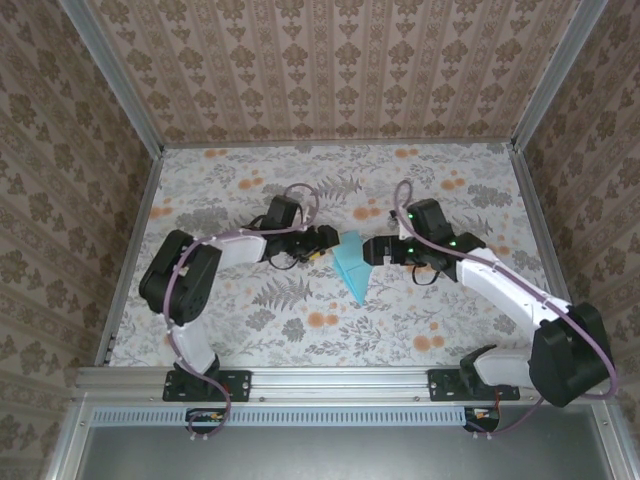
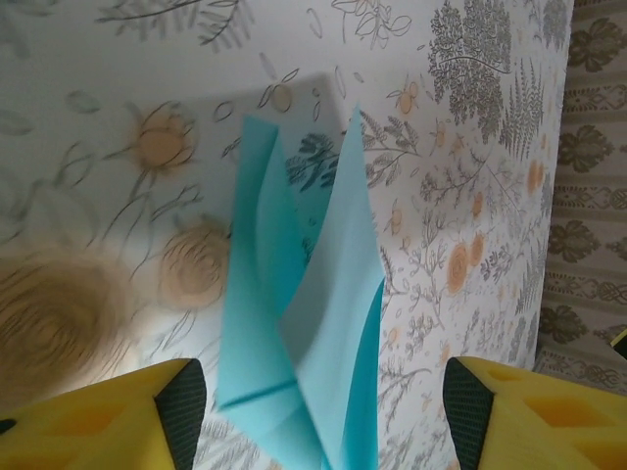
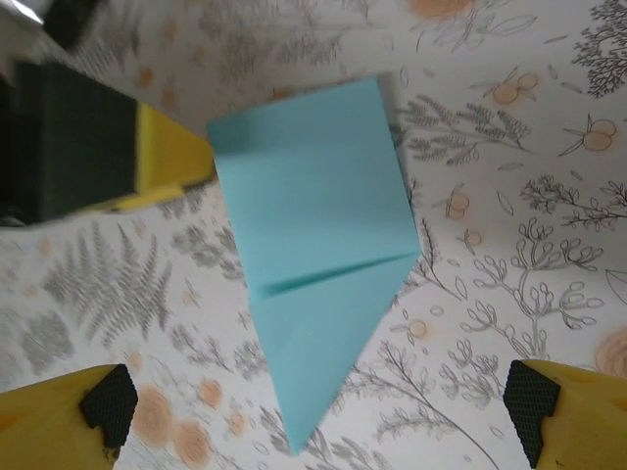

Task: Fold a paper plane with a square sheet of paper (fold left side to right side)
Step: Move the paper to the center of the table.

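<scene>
A: How far along were we with the fold?

B: Well along, by our reckoning. The paper plane was a narrow kite with a sharp tip, not a plain square, so we judged the corner folds done. What we took to be left was the lengthwise fold, left side over to right side, and then pressing it flat.

A: And where did it lie, taken from our grippers?

B: On the floral tabletop, right between them. The left gripper faced one long edge and the right gripper the other, each just beside the paper. From the right wrist it lay just ahead of the fingers, with its tip pointing back into the gap between them. From the left wrist it reached in between that gripper's fingers, nearer one pad than the other.

A: Was either one holding it?

B: No. We saw the right gripper's fingers spread wide and touching nothing. The left gripper's were spread too and pinched nothing. One of its yellow fingers did seem to rest against the plane's far corner, as the right wrist showed it.

A: How did the paper itself look?

B: Plain cyan, matte and unprinted. One straight crease ran across it, parting the broad end from the tapering tip. Seen from the left wrist, the layers did not lie flat. Two flaps stood apart in a V, and a paler face showed between them. We guessed the creases were soft and would spring open unless pressed.
</scene>
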### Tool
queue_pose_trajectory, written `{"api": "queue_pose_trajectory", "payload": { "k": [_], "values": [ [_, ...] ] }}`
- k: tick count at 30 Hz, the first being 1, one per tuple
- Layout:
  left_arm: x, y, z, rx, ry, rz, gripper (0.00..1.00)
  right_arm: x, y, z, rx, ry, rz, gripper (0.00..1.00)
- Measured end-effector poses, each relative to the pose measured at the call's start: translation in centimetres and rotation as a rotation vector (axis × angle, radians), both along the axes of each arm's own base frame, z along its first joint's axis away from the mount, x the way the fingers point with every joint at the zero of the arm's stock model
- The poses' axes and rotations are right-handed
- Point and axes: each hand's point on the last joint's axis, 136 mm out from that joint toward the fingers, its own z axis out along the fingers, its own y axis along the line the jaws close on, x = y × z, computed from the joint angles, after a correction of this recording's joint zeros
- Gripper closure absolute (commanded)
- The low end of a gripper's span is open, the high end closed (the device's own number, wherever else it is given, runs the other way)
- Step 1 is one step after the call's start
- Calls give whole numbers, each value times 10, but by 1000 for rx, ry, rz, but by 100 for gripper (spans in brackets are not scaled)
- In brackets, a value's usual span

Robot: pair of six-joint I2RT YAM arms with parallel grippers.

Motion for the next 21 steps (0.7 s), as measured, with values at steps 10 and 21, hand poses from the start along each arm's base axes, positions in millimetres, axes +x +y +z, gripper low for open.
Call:
{"api": "queue_pose_trajectory", "payload": {
  "k": [10, 21],
  "values": [
    [5, -14, -19, -13, 10, -47, 86, 15, -5, -4, 191, -1, -36, 1],
    [0, -1, -10, -66, -81, -141, 98, 35, 21, -48, 265, 90, 95, 21]
  ]
}}
